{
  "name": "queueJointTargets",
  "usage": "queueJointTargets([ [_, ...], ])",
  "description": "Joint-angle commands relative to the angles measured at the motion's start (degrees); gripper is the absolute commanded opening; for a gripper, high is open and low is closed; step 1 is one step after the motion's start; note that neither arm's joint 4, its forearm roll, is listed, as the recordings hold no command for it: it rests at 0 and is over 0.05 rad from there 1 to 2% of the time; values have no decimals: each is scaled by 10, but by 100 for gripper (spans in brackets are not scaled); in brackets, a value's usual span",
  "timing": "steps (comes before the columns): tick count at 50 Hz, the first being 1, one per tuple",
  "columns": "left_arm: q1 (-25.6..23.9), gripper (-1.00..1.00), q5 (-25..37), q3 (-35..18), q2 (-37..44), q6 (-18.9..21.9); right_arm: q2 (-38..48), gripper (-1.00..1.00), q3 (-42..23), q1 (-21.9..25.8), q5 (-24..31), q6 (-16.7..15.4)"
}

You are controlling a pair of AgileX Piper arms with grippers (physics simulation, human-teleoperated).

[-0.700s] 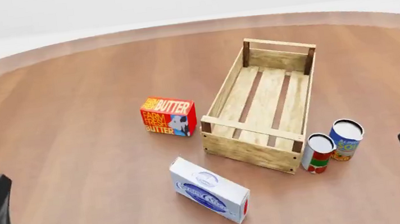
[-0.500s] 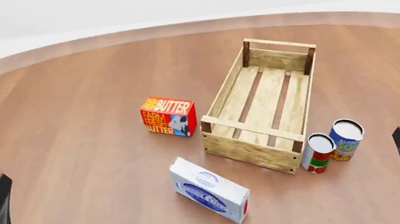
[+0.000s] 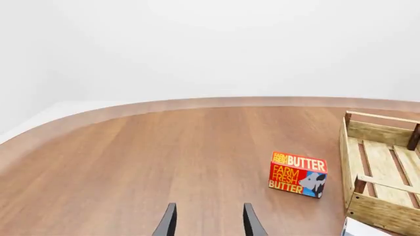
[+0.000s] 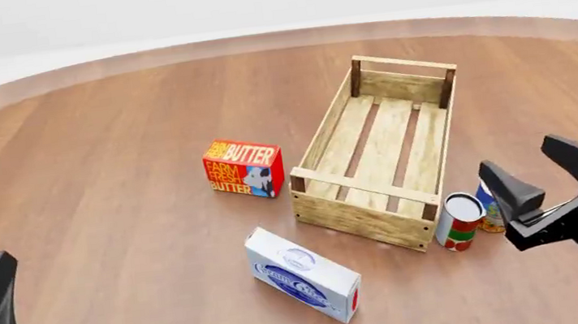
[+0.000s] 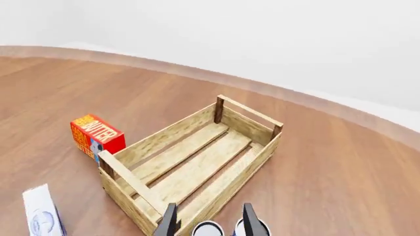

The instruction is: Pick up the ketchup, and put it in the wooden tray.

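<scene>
The ketchup cannot be located: no bottle is identifiable in any of the three views.

The wooden tray [image 4: 366, 217] stands on the table [image 4: 102, 150], right of centre, with its long axis running away from the arms and slightly to the right. Its slatted floor is bare from end to end; nothing lies inside it. The right wrist view confirms the same uncovered slats [image 5: 196, 167].

Two cans stand upright just beside the tray's near right corner. The red-and-green can [image 4: 458, 223] has a white top. The blue can [image 4: 490, 217] is just beside it on the right and is partly hidden behind one finger of the right gripper.

The right gripper [image 4: 547, 173] hovers above these cans. Its fingers are spread wide apart and hold nothing.

A red butter box [image 4: 243, 169] stands left of the tray, near it but apart. A white-and-blue carton [image 4: 304, 275] lies flat in front of the butter box, nearer the arms.

The left gripper [image 3: 210, 223] is at the near left of the table, well apart from every object. Its fingers are parted with bare table between them, and it grips nothing.
</scene>
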Motion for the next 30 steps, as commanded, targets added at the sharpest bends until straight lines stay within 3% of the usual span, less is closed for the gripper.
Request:
queueJointTargets([
  [1, 0, 100, 0, 0, 0, 0, 131, 100, -45, 71, -55, -3],
  [14, 0, 100, 0, 0, 0, 0, 243, 100, -101, 158, -80, 15],
  [30, 0, 100, 0, 0, 0, 0, 325, 100, -190, 260, -66, 18],
])
